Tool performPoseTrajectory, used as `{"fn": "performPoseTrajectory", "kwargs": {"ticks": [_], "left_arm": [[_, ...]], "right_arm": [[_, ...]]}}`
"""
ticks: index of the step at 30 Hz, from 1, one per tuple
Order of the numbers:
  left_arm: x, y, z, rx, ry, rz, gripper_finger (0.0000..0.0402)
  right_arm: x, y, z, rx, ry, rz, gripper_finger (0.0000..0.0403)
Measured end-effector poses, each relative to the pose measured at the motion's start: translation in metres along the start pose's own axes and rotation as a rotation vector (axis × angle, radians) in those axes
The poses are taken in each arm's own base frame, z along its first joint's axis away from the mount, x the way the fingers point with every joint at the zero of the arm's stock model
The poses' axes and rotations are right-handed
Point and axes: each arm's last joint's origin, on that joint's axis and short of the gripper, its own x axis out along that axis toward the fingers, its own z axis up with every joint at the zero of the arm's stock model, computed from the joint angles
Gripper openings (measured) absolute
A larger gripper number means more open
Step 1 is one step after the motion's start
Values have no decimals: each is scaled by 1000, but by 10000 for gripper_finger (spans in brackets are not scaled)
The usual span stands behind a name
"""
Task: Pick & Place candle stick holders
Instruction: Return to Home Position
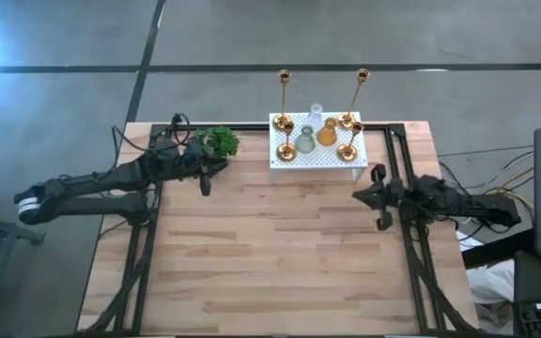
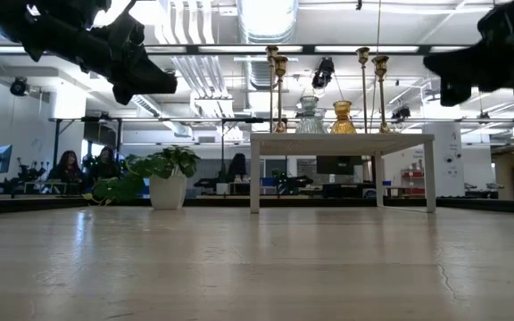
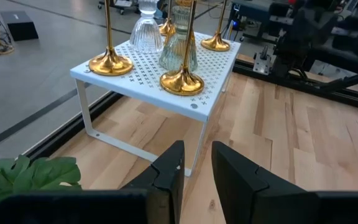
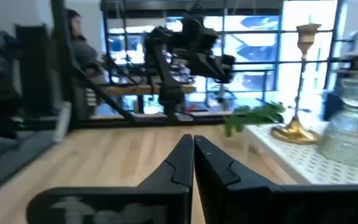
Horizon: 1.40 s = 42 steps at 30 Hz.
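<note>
Several shiny gold candlesticks (image 1: 286, 141) and three small glass holders, clear (image 1: 315, 115), pale green (image 1: 306, 141) and amber (image 1: 327, 133), stand upright by their bases on the white perforated stand (image 1: 319, 160) at the table's far middle. My left gripper (image 1: 205, 180) hovers left of the stand, beside the plant, slightly open and empty; its wrist view shows the gap (image 3: 197, 152) pointing at the stand's corner. My right gripper (image 1: 379, 199) hovers right of and nearer than the stand, shut and empty (image 4: 193, 142).
A green leafy plant in a white pot (image 1: 217, 143) stands at the far left next to my left gripper. A black frame rail (image 1: 397, 155) runs along the table's sides. Bare wood (image 1: 270, 263) fills the near half. People sit in the room behind (image 2: 83, 165).
</note>
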Motion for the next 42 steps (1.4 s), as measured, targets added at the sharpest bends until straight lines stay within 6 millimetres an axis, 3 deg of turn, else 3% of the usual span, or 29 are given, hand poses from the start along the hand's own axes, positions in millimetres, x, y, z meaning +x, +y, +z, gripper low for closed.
{"fn": "performPoseTrajectory", "kwargs": {"ticks": [7, 15, 42], "left_arm": [[0, 0, 0, 0, 1, -1, 85], [0, 0, 0, 0, 4, 0, 85], [0, 0, 0, 0, 5, 0, 85]], "right_arm": [[-1, -5, -14, -158, 89, -136, 8], [-1, -5, -13, -51, 73, -159, 8], [-1, -5, -13, -49, 77, -159, 9]]}}
